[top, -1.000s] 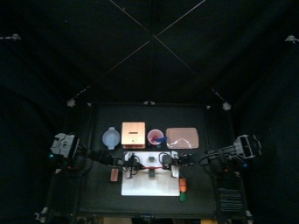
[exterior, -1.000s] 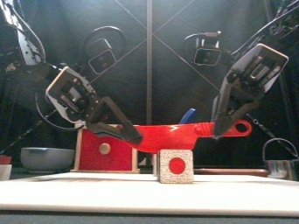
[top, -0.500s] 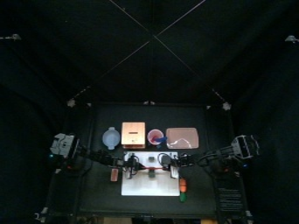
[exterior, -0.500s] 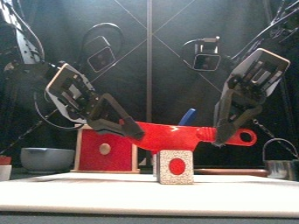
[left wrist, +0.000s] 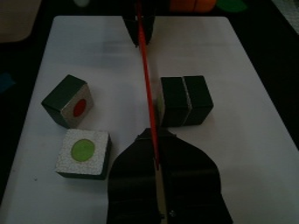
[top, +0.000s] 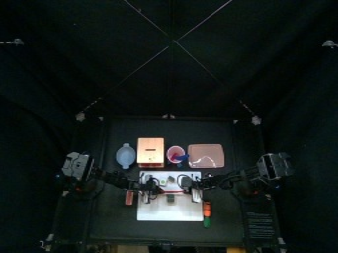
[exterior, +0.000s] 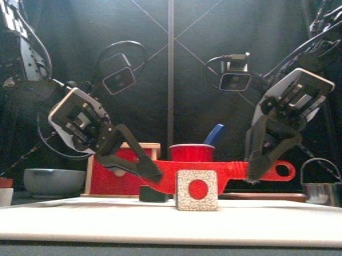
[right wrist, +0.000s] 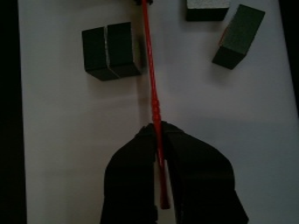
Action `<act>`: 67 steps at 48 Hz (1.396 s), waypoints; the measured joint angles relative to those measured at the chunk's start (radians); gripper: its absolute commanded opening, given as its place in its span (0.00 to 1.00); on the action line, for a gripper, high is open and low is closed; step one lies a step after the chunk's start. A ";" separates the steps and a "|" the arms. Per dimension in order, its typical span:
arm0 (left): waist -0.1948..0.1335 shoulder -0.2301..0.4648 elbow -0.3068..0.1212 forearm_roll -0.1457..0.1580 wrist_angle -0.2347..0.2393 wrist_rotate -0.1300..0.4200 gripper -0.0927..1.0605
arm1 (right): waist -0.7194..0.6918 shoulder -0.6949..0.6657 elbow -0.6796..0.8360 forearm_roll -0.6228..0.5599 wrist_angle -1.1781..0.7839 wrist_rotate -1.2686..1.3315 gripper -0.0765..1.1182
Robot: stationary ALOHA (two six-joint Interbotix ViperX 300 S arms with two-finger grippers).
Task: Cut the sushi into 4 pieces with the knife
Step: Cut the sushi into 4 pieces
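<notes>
Left gripper [left wrist: 152, 140] and right gripper [right wrist: 153, 133]: each clenched on one end of red toy knife [left wrist: 145, 70], blade spanning between them. Blade low at white cutting board [left wrist: 239, 131]; contact indiscernible. Joined pair of sushi blocks [left wrist: 187, 100] just beside blade, between grippers. Two separated sushi pieces [left wrist: 70, 96] across blade from pair.

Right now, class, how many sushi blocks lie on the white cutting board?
4 sushi blocks: a pair touches side by side on one side of the red knife; across it lie two loose ones, one dark green, one white-speckled. None seems hidden.
</notes>
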 measured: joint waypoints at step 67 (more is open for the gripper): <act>0.023 -0.101 -0.023 0.083 0.112 0.006 0.26 | 0.002 -0.117 -0.044 -0.038 0.110 0.000 0.12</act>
